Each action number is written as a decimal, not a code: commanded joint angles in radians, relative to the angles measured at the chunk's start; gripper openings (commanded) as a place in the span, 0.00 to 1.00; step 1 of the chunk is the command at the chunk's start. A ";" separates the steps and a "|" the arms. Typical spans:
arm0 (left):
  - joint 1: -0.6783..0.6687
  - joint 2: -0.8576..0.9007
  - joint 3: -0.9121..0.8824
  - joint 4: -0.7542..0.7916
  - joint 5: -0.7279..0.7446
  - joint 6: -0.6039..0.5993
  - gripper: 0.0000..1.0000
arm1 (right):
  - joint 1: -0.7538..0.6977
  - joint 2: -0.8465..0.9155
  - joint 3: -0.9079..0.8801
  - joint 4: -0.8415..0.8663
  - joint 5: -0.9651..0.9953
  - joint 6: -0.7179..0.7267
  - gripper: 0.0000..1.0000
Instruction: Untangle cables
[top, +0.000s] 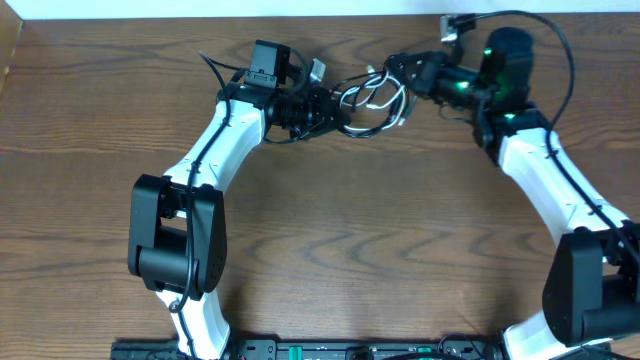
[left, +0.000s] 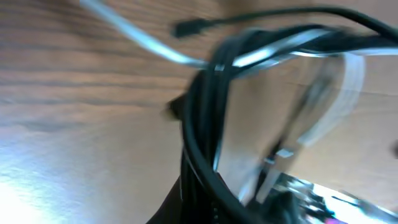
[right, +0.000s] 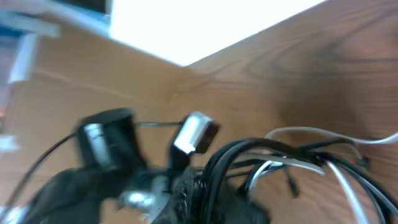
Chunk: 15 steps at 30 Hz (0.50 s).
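Seen from overhead, the left arm (top: 215, 150) rises from the near edge of the desk (top: 350, 240), bends at a black elbow and runs its white forearm up and to the right. Its wrist is turned so that the left fingers (top: 318, 108) point to the right, across the far part of the desk. The right arm (top: 545, 175) mirrors it: a white link climbs from the near right corner, and the black wrist, lit with green lights, bends over to aim the right fingers (top: 400, 72) leftward. The two sets of fingers face each other and sit near one another, and the cables (top: 372, 100) hang as a small knot of loops between them at the far middle of the desk. One end of the knot meets the left fingertips and the other end meets the right ones. Both sets of fingers are pressed fully together. Each appears to pinch a strand of the tangle, though both wrist views are too blurred to show the exact contact. In the left wrist view the black cord (left: 199, 118) runs as a thick bundle up the centre, and the white cord (left: 140, 40) slants away to the upper left and loops round again on the right. The right wrist view shows dark strands fanning to the right with the white cord among them, and the left gripper's silvery camera (right: 196, 132) standing just above the bundle.
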 joint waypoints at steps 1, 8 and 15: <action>-0.009 -0.019 0.006 0.000 0.185 -0.088 0.08 | 0.049 -0.019 0.011 -0.035 0.252 -0.063 0.01; -0.010 -0.019 0.006 0.000 0.340 -0.132 0.07 | 0.114 -0.019 0.011 -0.073 0.479 -0.079 0.01; -0.014 -0.019 0.006 0.005 0.413 -0.142 0.08 | 0.144 -0.009 0.011 -0.108 0.616 -0.055 0.01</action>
